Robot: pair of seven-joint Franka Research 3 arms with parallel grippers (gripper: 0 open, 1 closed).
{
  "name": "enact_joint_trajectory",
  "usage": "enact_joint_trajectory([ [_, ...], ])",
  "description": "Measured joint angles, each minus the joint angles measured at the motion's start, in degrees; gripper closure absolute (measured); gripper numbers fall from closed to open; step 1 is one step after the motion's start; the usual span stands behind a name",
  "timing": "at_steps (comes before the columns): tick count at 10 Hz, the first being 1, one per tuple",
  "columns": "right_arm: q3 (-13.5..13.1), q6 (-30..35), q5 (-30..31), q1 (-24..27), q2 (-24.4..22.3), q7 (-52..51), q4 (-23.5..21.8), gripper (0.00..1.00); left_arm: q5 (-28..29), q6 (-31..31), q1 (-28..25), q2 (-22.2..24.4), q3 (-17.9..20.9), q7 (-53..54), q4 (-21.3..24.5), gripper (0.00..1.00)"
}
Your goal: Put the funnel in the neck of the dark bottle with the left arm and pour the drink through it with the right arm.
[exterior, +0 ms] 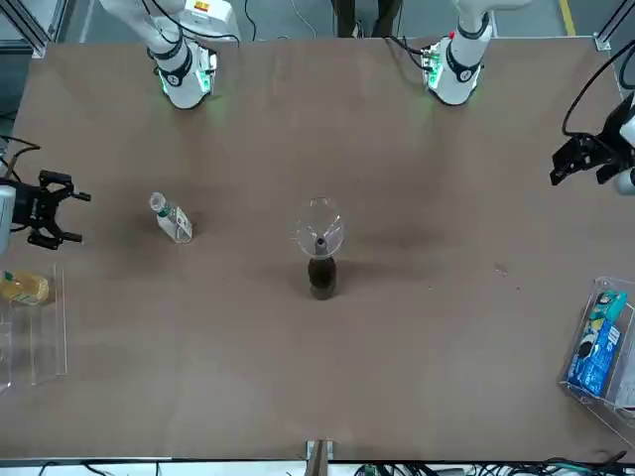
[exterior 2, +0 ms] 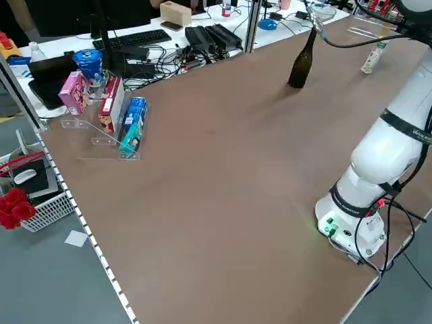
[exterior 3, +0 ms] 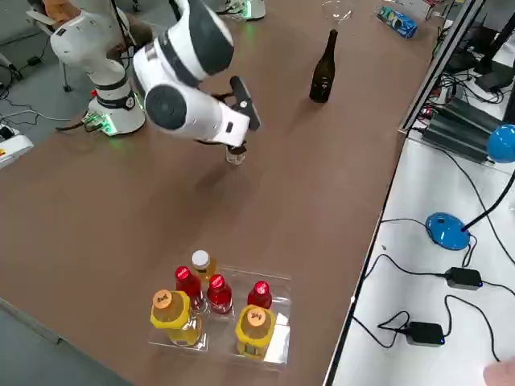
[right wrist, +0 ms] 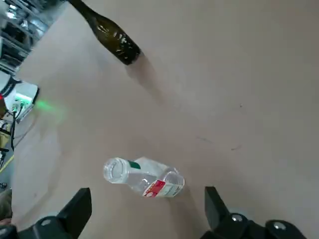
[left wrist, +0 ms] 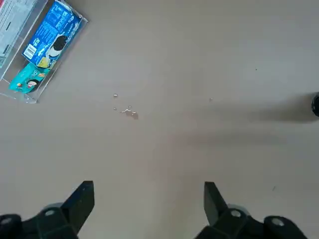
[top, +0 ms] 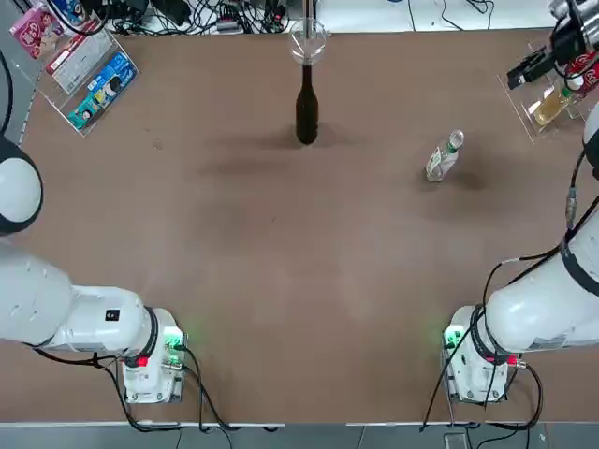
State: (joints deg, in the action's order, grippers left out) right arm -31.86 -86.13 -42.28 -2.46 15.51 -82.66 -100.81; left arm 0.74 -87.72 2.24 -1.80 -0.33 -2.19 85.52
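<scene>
Funnel (exterior: 318, 229) seated in the neck of the dark bottle (top: 306, 105), upright at the table's far middle; drink (top: 444, 156) standing on the robot's right side, well apart from it, cap apparently off. Right gripper (exterior: 62, 209) raised near the table's right edge, fingers spread wide and empty, beside a clear tray (exterior 3: 273, 338) of red and yellow bottles (exterior 3: 217, 305). Left gripper (exterior: 580, 161) high at the left edge, fingers wide, empty; snack packs (top: 98, 86) in a clear holder at the far left corner. Bare table (top: 281, 281) between.
</scene>
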Motion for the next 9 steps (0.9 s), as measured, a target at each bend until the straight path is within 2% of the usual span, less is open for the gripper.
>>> enact_joint_trajectory([
  [3, 4.8, -1.5, 10.0, -0.2, -5.6, 20.6, 4.3, 0.00, 0.0, 0.0, 0.0, 0.0, 0.0, 0.0, -0.3, 0.03],
  [6, 10.7, -1.5, 19.0, -0.2, -10.3, 42.4, 7.6, 0.00, 0.0, 0.0, 0.0, 0.0, 0.0, 0.0, -0.5, 0.03],
  [9, 17.3, 1.8, 27.8, -0.3, -13.8, 66.6, 10.7, 0.00, 0.0, 0.0, 0.0, 0.0, 0.0, 0.0, -0.7, 0.03],
])
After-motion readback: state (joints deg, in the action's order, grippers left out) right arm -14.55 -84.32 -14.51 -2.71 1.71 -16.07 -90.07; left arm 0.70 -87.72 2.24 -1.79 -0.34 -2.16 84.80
